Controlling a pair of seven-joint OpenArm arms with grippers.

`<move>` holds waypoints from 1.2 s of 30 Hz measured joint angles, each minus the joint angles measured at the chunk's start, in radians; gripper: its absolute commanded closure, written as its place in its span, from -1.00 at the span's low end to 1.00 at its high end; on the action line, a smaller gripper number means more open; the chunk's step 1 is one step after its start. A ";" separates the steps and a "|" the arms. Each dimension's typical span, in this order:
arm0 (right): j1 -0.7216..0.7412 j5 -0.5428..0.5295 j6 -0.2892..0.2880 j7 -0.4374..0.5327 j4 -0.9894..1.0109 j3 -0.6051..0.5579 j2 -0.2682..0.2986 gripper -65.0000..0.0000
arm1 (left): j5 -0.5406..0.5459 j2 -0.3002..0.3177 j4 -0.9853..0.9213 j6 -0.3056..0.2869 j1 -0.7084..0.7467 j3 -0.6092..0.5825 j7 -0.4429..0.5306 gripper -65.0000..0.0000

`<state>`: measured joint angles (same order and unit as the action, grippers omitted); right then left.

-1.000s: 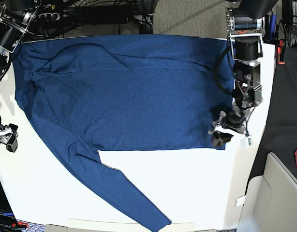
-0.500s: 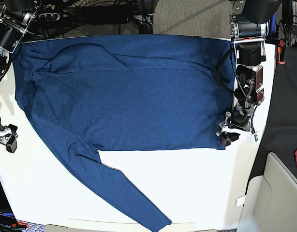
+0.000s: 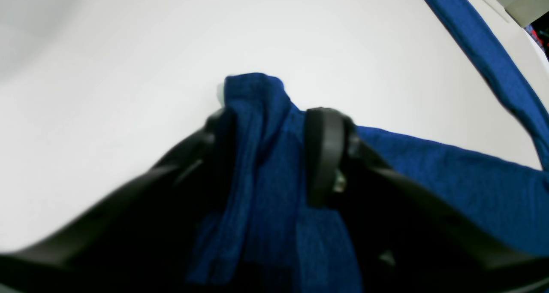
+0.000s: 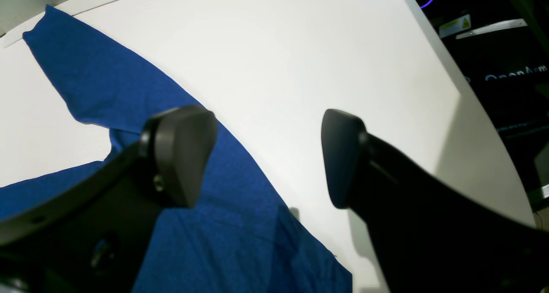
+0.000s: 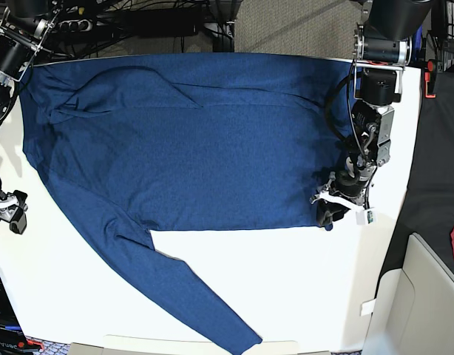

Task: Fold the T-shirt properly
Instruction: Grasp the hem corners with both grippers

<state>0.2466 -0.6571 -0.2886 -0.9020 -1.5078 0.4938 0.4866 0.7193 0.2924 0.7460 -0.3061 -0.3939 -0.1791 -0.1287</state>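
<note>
Since the earlier base frames the left gripper (image 5: 332, 209) has come down a little, staying at the shirt's bottom corner at about 4 o'clock; the corner it worked at is now bunched up under it, and the hem's right end sits further in than before; the right gripper (image 5: 11, 211) has barely moved, staying at the table's 9 o'clock edge; the rest of the shirt (image 5: 190, 140) lies as it did.

In the left wrist view the left gripper (image 3: 268, 151) has its jaws partly closed on a gathered ridge of blue cloth; the fold rises between the two black fingers (image 3: 324, 155) and pokes out past their tips toward 12 o'clock; the shirt (image 3: 266, 164) fills the gap and touches both fingers.

In the right wrist view the right gripper (image 4: 266, 155) stands wide open, holding nothing; its fingers (image 4: 182, 149) hover over the cloth's edge and bare table (image 4: 300, 48); the shirt (image 4: 128, 95) lies under the 9 o'clock finger and runs off toward 10 o'clock.

The shirt is spread flat across the table's upper half, one long sleeve (image 5: 190, 296) trailing to 6 o'clock.
</note>
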 measured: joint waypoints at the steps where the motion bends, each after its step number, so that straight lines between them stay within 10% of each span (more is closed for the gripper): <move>1: 0.000 -0.004 0.000 0.000 0.000 0.001 0.000 -0.30 | 0.000 0.000 0.000 0.000 0.000 -0.001 -0.001 0.53; 7: -0.001 -0.052 0.000 0.000 0.000 0.003 0.003 -0.30 | 0.000 0.000 -0.002 0.003 0.000 0.002 -0.008 1.00; 23: 0.172 -0.049 0.000 0.007 0.273 -0.161 -0.001 -0.30 | -0.008 0.051 0.262 0.014 0.121 0.000 -0.057 1.00; 36: 0.391 0.323 0.001 0.007 0.503 -0.323 -0.122 -0.30 | -0.008 0.051 0.379 0.011 0.176 0.000 -0.058 1.00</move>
<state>0.6380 -0.3344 -0.2874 -0.8948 -1.0050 0.1707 0.3645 0.7113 0.3439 1.1248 -0.2955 -0.2180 -0.1787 -0.1867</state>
